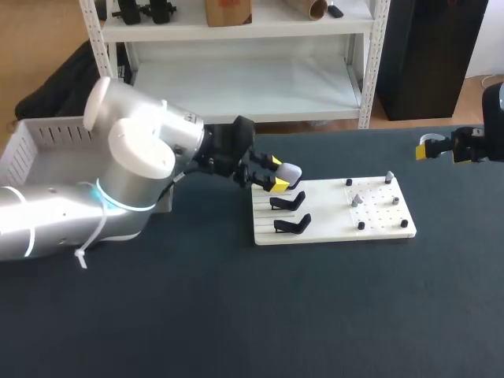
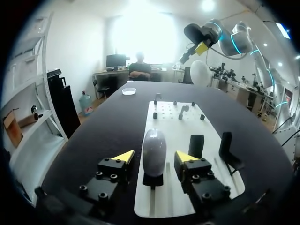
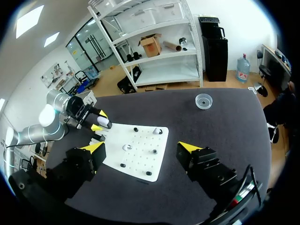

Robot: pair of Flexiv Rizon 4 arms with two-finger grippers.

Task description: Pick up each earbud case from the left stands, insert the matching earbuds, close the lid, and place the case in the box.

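The left gripper (image 2: pixel 154 158) is about half open and closing around the pale earbud case (image 2: pixel 154 146), which is standing on the board's (image 1: pixel 378 228) far-left stand, untouched by either finger. The right gripper (image 3: pixel 142 149) is hanging open and empty over the counter's (image 1: pixel 236 315) far right.

My head camera looks down on the table (image 1: pixel 236 315) from above and behind. My left wrist camera sits low, close behind the earbud case (image 2: pixel 154 151), facing along the white board (image 2: pixel 176 126). My right one sees that shared board from high, well off.
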